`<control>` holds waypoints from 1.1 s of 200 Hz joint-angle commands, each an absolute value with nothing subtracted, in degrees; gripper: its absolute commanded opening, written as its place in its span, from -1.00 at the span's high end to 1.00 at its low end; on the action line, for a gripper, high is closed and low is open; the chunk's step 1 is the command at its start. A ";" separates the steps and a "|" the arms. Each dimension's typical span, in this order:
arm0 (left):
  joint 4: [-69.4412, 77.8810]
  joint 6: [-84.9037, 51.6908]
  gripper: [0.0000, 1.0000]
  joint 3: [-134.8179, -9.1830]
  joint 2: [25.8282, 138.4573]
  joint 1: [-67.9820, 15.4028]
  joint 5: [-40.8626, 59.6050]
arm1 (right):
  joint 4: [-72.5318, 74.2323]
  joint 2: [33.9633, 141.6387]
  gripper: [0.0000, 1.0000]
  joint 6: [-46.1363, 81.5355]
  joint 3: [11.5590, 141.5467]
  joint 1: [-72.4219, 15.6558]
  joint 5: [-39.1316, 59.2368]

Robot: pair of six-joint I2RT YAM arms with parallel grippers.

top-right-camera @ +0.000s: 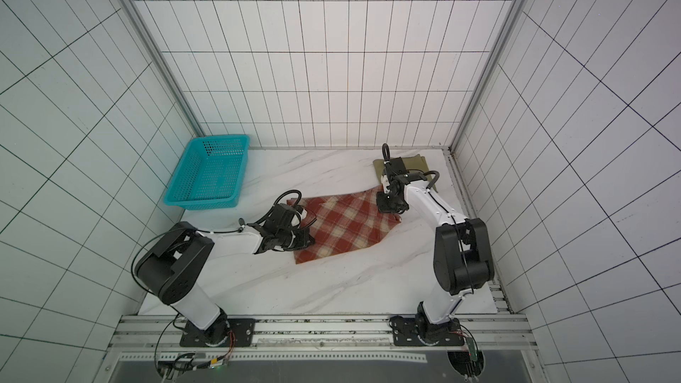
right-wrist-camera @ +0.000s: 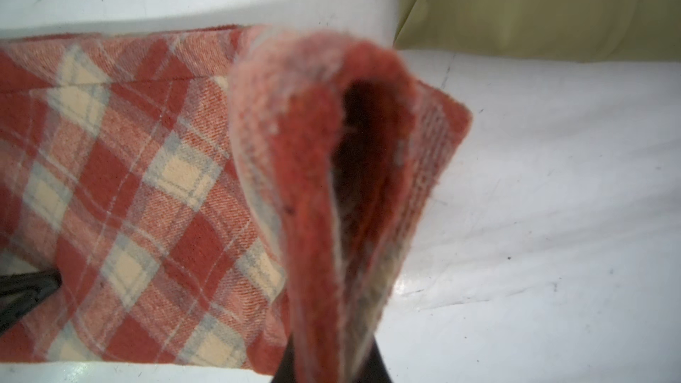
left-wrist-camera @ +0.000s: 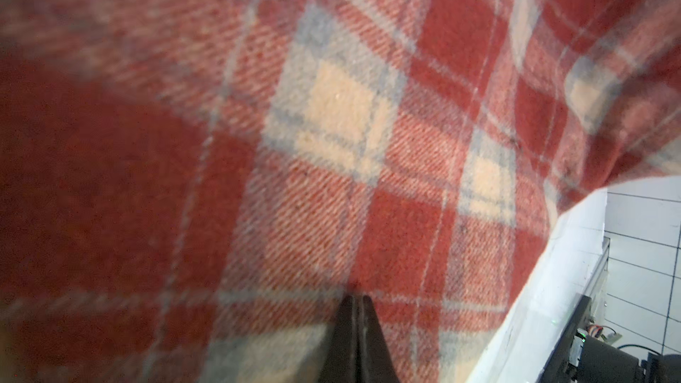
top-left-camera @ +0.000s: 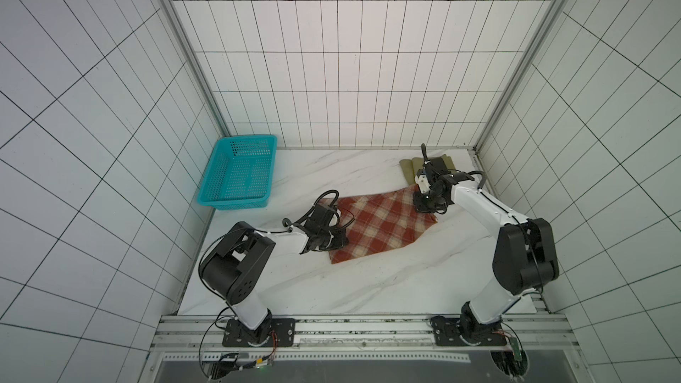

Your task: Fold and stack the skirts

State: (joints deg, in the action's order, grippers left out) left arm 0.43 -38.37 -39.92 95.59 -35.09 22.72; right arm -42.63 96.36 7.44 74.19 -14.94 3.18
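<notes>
Teal basket (top-left-camera: 232,201) near plaid skirt (top-left-camera: 383,222)

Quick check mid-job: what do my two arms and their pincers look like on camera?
Both arms match. The left arm and right arm have white link shells, bulky black joint housings and black base plates. Thin black cables loop near each wrist. The left pincer and right pincer have dark fingers; the left's taper to a point. No markings are readable.

Olive skirt (top-left-camera: 407,169) partly behind the right arm (top-left-camera: 479,200)
</notes>
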 commanded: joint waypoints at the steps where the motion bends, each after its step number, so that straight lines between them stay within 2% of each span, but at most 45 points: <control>1: 2.71 -43.57 0.92 -37.19 97.69 -39.45 22.56 | -44.63 97.12 1.00 6.70 81.37 -17.63 1.06; 66: 10.91 -49.99 0.94 -36.30 100.76 -45.64 21.31 | -45.38 98.70 1.00 7.81 82.23 -24.57 2.95; 140: 14.06 -50.99 0.95 -35.99 102.74 -46.59 20.65 | -42.51 98.48 1.00 10.62 78.67 -31.65 8.34; 220: 15.12 -52.08 0.98 -36.12 99.81 -46.83 20.59 | -32.08 100.04 1.00 12.83 68.69 -32.73 16.66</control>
State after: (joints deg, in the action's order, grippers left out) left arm 17.37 -50.92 -37.34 100.38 -46.39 22.41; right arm -35.92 98.54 12.21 73.47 -32.21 12.47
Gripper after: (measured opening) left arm 0.049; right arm 0.101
